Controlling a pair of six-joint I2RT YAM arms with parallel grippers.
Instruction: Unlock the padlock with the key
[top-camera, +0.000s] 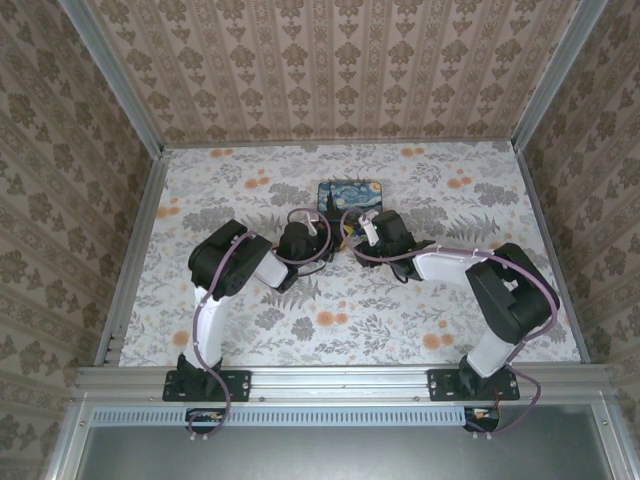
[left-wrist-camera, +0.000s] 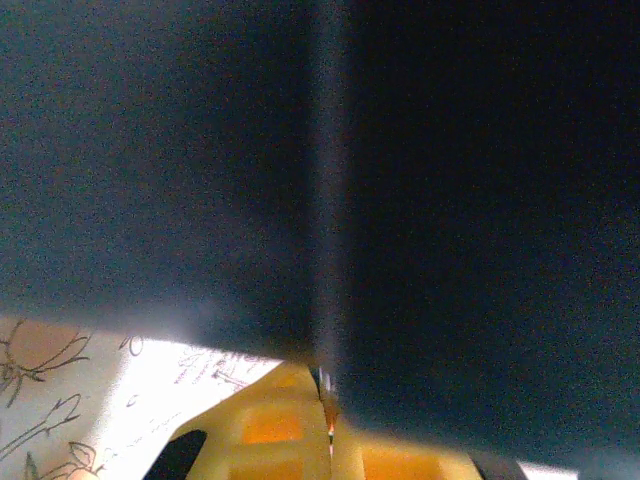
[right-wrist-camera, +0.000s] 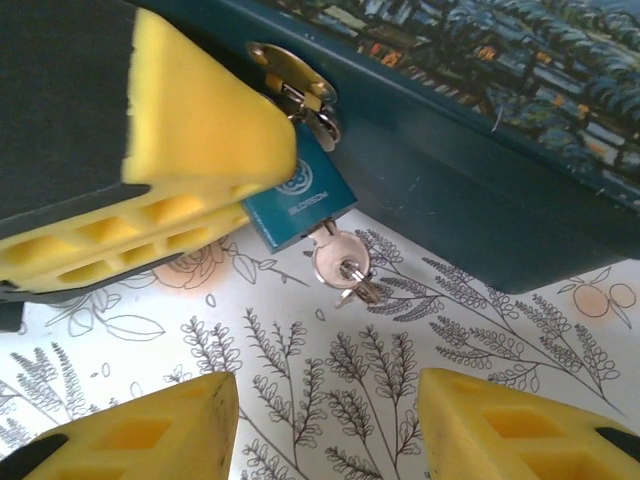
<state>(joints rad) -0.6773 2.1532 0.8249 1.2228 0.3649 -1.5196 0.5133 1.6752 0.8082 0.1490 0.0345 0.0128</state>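
right end effector (right-wrist-camera: 325, 400) spread | key (right-wrist-camera: 340, 262) just ahead, seated in padlock (right-wrist-camera: 300, 205) | padlock hangs from hasp (right-wrist-camera: 290, 75), one corner hidden behind a finger (right-wrist-camera: 200, 130) of left end effector (left-wrist-camera: 326, 420) | left grip: cannot tell, wrist view a dark blur | tin (right-wrist-camera: 480, 190) beyond, cropped

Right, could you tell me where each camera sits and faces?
Top external: above and behind the bases, looking down on the table, tin, left arm, right arm.
Left wrist: close against something dark, blurred; yellow fingers at bottom.
Right wrist: low, facing the padlock and key; right pincer open.
Shared: the tin, in top external and right wrist.
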